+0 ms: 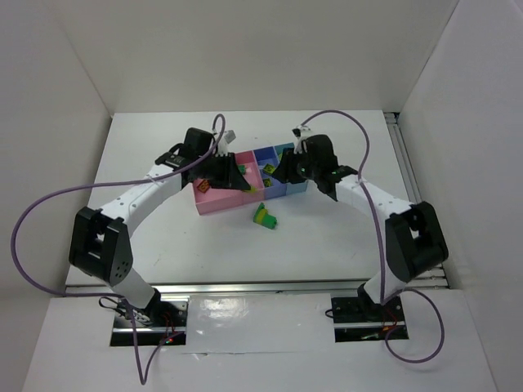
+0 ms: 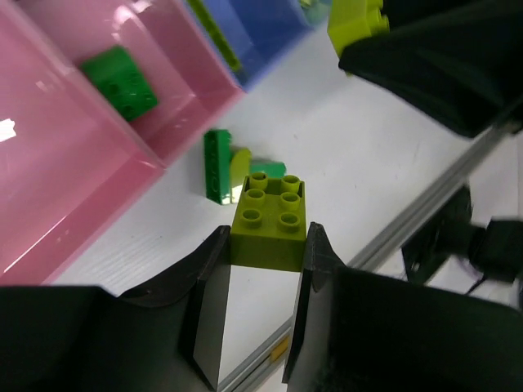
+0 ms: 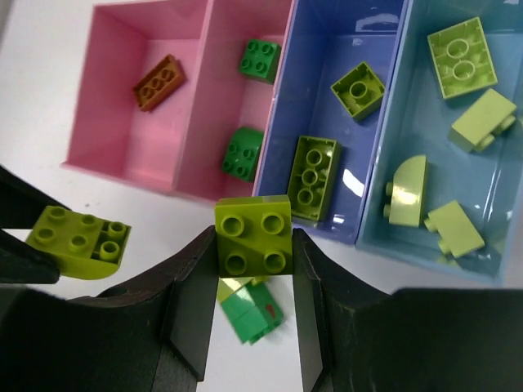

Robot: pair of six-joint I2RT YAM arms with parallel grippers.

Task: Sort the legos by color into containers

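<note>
two lime bricks (image 2: 270, 220) (image 3: 253, 233), one pinched in each end effector (image 2: 268, 238) (image 3: 253, 242), near tray (image 3: 122, 166)

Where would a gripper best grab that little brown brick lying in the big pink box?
Probably across its two long sides, coming straight down from above. The orange-brown brick lies flat, hollow underside up, alone and clear of the walls of the large pink compartment, but askew to them, so the grip should turn to match its slant.
</note>
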